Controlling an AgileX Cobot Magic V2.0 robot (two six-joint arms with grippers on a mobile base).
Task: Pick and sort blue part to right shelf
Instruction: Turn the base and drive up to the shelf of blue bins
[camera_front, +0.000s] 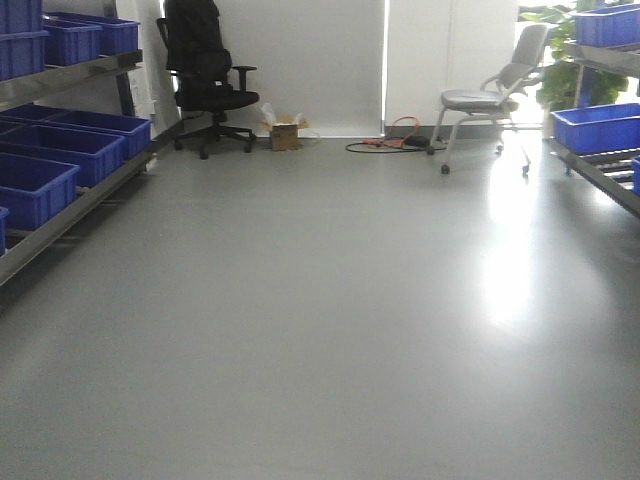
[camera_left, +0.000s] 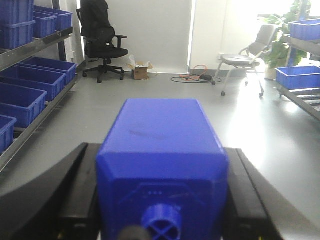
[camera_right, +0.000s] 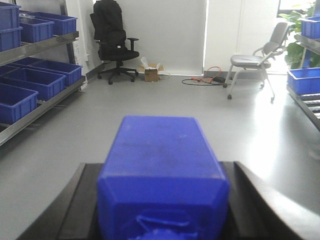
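Grey flooring (camera_front: 320, 330) ran to a white wall (camera_front: 310, 60). From the left stood a rack (camera_front: 70, 215) of blue bins (camera_front: 35, 185), a black office chair (camera_front: 205, 75), a grey folding chair (camera_front: 495, 95) and, at the far right edge, the right shelf (camera_front: 600, 170). At the wrists, the left gripper (camera_left: 159, 147) was clamped on a blue block (camera_left: 160, 125) with a round ribbed knob. The right gripper (camera_right: 160, 164) was clamped on the blue part (camera_right: 162, 145), held well apart from the right shelf.

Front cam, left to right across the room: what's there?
Steel rack holding blue plastic bins, black office chair, small cardboard box, orange cable coil, grey folding chair, right steel shelf.
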